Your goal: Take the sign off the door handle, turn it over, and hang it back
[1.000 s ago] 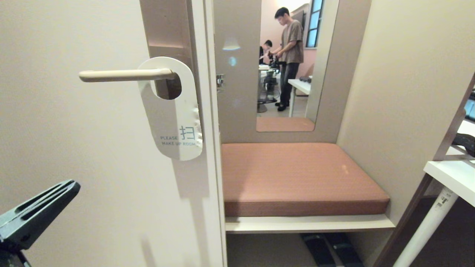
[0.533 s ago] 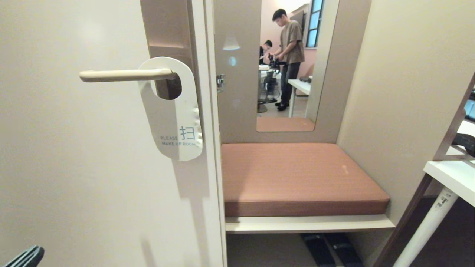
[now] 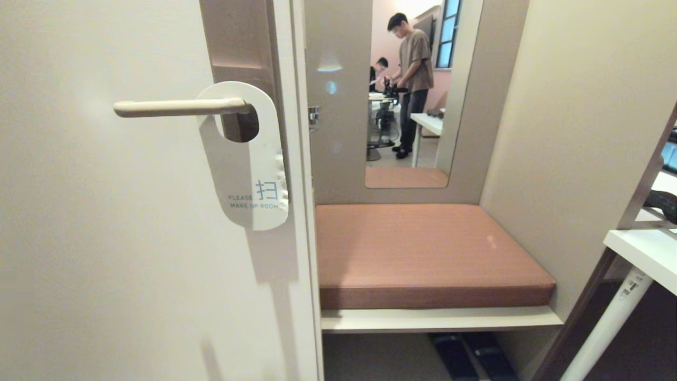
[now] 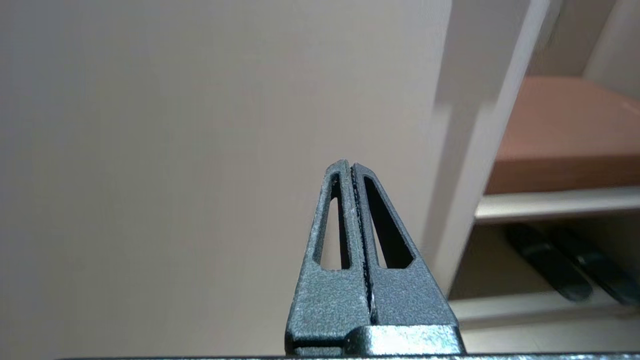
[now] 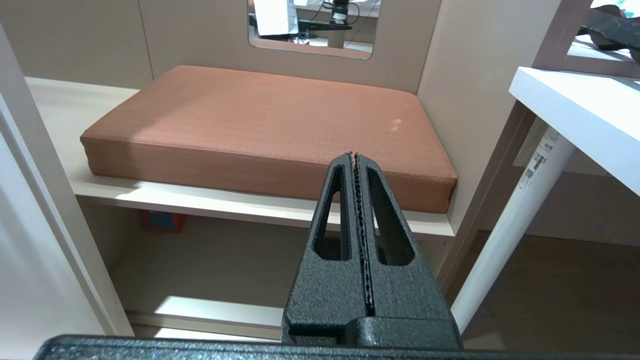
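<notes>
A: White face out on the sign, "PLEASE MAKE UP ROOM", hanging by its oval hole from the door handle, right up at the pivot end against the metal backplate.

B: So is it turned over or not?

A: Can't say from this alone. What I'd judge: nothing is gripping it, it sits square on the lever, and both arms are down out of the head camera's sight. That reads as either all done or not begun.

B: And the left tool?

A: Left tool is low beside the door, tips pressed together, pinching nothing.

B: Moving right?

A: Brown cushion on the bench, a mirror above it showing people in the room. Right tool points at that cushion, also pressed together and empty, by the white desk.
</notes>
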Robot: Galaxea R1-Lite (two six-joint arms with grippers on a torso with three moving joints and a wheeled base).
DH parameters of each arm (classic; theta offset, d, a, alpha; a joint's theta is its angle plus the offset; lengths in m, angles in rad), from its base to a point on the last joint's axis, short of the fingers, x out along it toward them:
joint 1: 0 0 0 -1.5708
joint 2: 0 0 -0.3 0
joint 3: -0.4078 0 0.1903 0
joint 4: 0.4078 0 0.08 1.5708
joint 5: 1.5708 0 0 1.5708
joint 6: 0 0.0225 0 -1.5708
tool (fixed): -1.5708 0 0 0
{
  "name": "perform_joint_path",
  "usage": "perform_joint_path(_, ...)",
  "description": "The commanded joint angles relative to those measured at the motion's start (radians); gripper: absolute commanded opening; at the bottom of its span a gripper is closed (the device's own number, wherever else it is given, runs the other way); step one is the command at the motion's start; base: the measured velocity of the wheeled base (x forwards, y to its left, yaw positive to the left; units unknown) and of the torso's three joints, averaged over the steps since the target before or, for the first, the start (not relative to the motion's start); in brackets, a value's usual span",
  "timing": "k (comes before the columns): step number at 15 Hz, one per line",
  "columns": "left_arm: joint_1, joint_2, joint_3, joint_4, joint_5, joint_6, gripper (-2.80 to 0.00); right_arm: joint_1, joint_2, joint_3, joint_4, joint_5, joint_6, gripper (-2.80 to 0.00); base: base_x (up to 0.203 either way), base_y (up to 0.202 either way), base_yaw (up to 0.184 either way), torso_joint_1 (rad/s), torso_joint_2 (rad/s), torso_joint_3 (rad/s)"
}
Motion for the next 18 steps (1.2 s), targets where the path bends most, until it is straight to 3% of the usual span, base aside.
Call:
perform_joint_path(1,0.003,-0.086,0.003,0.017,0.064,-0.002,-2.8,0.0,0.0,0.0,-0.001,0.001,-0.001,-2.8,0.0,0.0,0.0,0.0,0.0,0.0)
perform_joint_path(2,0.003,-0.086,0.003,0.059,0.099,-0.001,-2.8,0.0,0.0,0.0,-0.001,0.001,-0.001,-2.8,0.0,0.0,0.0,0.0,0.0,0.0)
perform_joint_path(6,0.003,-0.086,0.004,0.078,0.091,0.059,-2.8,0.0,0.0,0.0,-0.001,0.001,-0.001,-2.8,0.0,0.0,0.0,0.0,0.0,0.0)
perform_joint_path(18,0.003,-0.086,0.004,0.077,0.098,0.019,-2.8,0.0,0.0,0.0,-0.001,0.001,-0.001,-2.8,0.0,0.0,0.0,0.0,0.0,0.0)
